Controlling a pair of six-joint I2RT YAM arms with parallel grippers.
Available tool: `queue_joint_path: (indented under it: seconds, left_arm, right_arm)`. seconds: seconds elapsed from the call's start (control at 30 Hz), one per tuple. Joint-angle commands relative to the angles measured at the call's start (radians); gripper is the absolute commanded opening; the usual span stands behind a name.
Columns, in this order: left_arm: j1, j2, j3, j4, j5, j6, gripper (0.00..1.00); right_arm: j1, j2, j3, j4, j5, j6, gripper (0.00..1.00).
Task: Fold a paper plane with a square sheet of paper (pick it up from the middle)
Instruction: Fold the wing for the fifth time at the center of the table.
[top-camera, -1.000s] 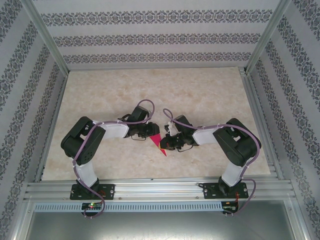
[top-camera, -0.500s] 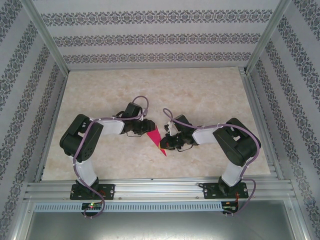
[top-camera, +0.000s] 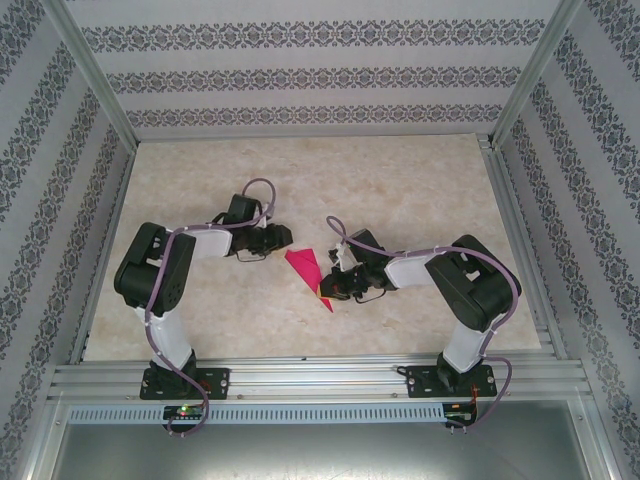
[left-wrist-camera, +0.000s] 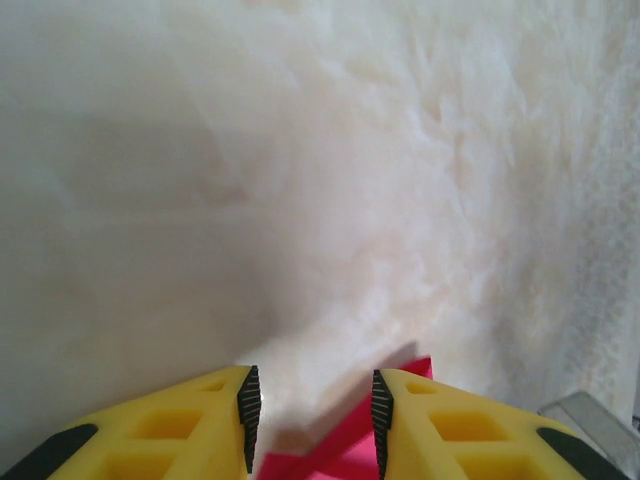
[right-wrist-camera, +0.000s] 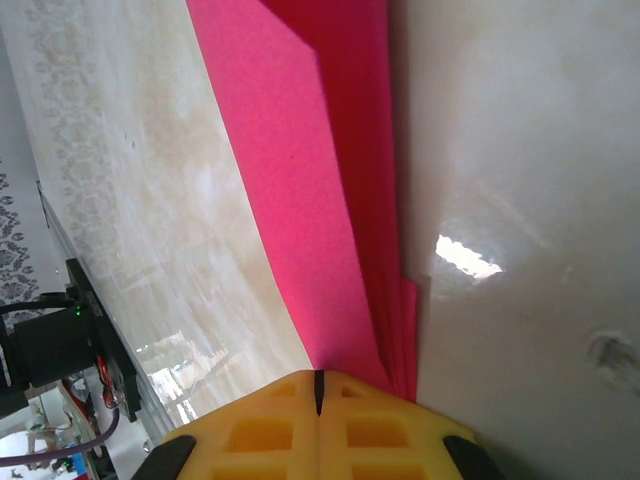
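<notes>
Jaws on my right gripper (right-wrist-camera: 319, 385) are pressing fully together, pinching the paper plane (top-camera: 305, 268) at its narrow end. In the right wrist view the magenta layers are running out from my yellow fingertips (right-wrist-camera: 375, 405) toward 12 o'clock. Seen from above, the plane is lying on the marble-patterned table (top-camera: 420, 190), its tip pointing to 5 o'clock. My left gripper (top-camera: 283, 238) is hanging parted and holding nothing, just beside the plane's wide end at 10 o'clock — a pink corner is showing between its fingers.
</notes>
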Motion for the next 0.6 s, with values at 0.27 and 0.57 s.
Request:
queue_joint_path:
  seconds: [0.27,0.57]
  left_arm:
    - [-0.049,-0.187,-0.022,-0.043,0.048,0.014,0.37]
    - [-0.229,-0.144,-0.103,0.055,0.030,-0.039,0.30]
  right_arm:
    - [0.000,0.058,-0.041,-0.161,0.097,0.008,0.00]
    - [-0.003,0.053,-0.031,-0.164,0.104,0.015,0.00]
